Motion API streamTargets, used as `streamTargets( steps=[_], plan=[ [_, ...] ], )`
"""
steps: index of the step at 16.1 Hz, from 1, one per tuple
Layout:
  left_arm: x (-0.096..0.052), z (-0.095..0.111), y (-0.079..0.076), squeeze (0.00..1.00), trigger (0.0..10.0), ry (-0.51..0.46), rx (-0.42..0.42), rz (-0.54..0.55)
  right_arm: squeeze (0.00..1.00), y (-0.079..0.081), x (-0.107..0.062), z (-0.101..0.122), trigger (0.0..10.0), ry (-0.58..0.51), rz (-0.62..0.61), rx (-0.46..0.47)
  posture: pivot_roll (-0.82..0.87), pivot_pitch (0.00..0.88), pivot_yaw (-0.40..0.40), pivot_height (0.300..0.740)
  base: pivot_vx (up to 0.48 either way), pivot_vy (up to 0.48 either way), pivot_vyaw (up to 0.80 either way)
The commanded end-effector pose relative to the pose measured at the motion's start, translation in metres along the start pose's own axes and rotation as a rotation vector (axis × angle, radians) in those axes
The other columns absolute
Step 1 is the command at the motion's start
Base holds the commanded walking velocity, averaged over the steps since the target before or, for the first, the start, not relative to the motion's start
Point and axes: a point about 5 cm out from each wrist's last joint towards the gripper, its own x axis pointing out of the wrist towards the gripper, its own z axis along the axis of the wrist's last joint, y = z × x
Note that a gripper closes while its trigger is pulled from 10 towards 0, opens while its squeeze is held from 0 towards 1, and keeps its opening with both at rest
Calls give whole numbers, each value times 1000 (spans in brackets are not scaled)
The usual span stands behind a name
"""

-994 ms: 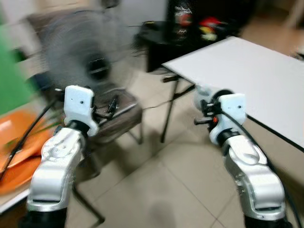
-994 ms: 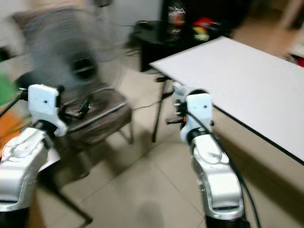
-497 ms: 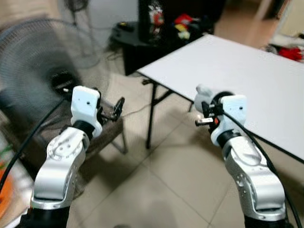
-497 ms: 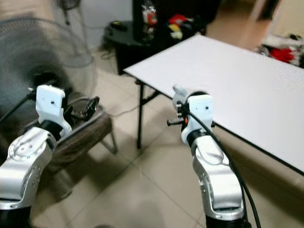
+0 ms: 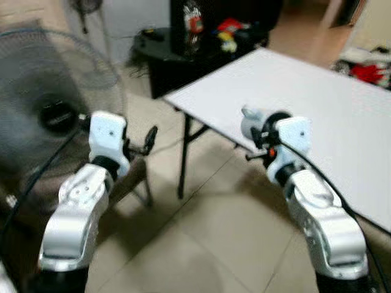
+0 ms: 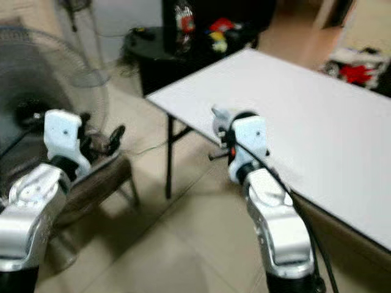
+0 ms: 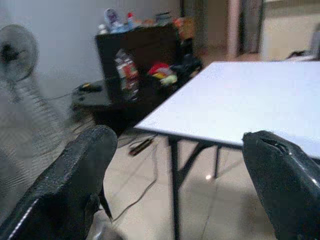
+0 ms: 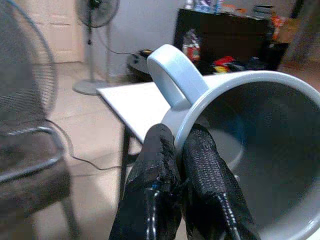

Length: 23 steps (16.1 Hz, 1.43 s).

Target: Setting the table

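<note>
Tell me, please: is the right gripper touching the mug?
Touching. In the right wrist view, the right gripper's two black fingers pinch the rim of the mug just below its handle, with no gap.

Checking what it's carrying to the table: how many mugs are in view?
1. The mug is pinched by its rim in the right gripper, above the white table's near edge.
</note>
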Motion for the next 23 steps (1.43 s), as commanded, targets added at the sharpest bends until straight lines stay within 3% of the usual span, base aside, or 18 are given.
streamTargets(
  steps=[1, 6, 8, 12, 15, 17, 23],
  plan=[
    [1, 2, -1, 0, 10000, -10, 15, -2, 0, -4, 2, 4, 10000, -18, -7, -4, 115, 0, -23, 740, 352, 0, 0],
    [0, 2, -6, 0, 10000, -12, 19, -40, 0, -3, 3, 6, 10000, -30, -14, 56, 115, 0, -24, 740, 348, 0, 0],
    [0, 2, -6, 0, 10000, -12, 20, -40, 0, -5, 3, 4, 10000, -19, -19, 40, 123, 0, -21, 740, 347, 0, 0],
    [0, 5, -5, 0, 10000, -18, 33, -56, 0, -1, 6, 4, 10000, -22, 16, 57, 131, 0, -26, 740, 348, 0, -714],
    [1, 1, -2, 0, 10000, -8, 32, -45, 0, 0, 7, 5, 10000, -26, 25, 38, 129, 0, -19, 740, 347, 0, 0],
    [2, 7, -10, 0, 10000, -32, 35, -104, 0, 2, 9, 2, 10000, -13, 40, 26, 128, 0, -28, 740, 349, 0, 0],
    [3, 1, -9, 0, 10000, -12, 38, -81, 0, 6, 11, 14, 10000, -65, 103, 56, 139, 0, -29, 740, 342, 0, -667]
  ],
)
